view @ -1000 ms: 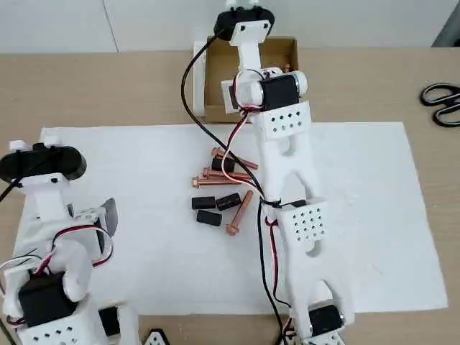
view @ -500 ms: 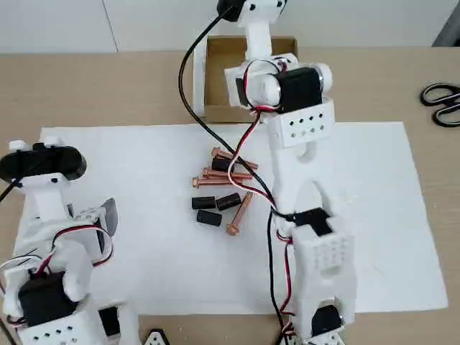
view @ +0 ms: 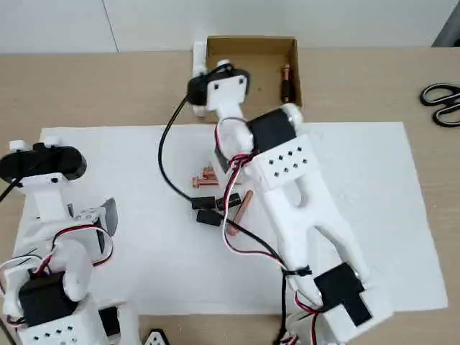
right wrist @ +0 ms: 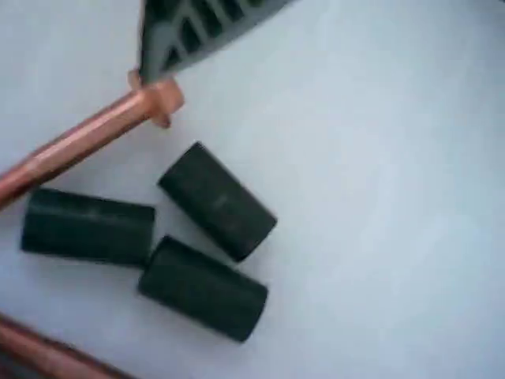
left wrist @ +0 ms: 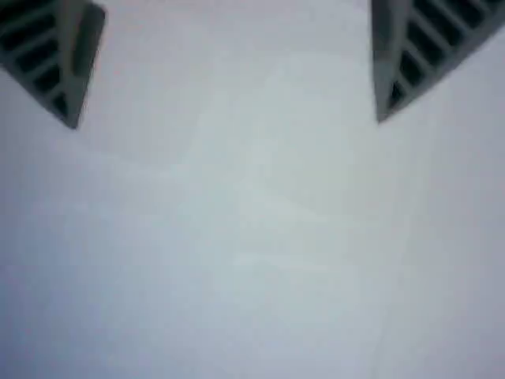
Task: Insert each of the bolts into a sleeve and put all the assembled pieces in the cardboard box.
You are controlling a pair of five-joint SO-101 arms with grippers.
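Four black sleeves (view: 203, 203) (right wrist: 217, 201) lie on the white paper among several copper bolts (view: 241, 210) (right wrist: 87, 138). The cardboard box (view: 251, 42) stands at the back, and one bolt in a sleeve (view: 286, 80) lies inside it. My right gripper (view: 223, 162) hangs over the pile, mostly hidden under its own arm. One of its fingers (right wrist: 185, 35) sits above a bolt head with nothing held, and the jaws look open. My left gripper (left wrist: 237, 71) (view: 106, 213) stands open over bare paper at the near left.
The white paper sheet (view: 115, 158) covers most of the table. Black-handled scissors (view: 440, 95) lie on the wood at the far right. The right arm's black cable (view: 164, 162) loops over the paper beside the pile.
The right arm has swung back from over the box to above the pile of bolts and sleeves. The assembled piece now shows lying in the box. The left arm has not moved.
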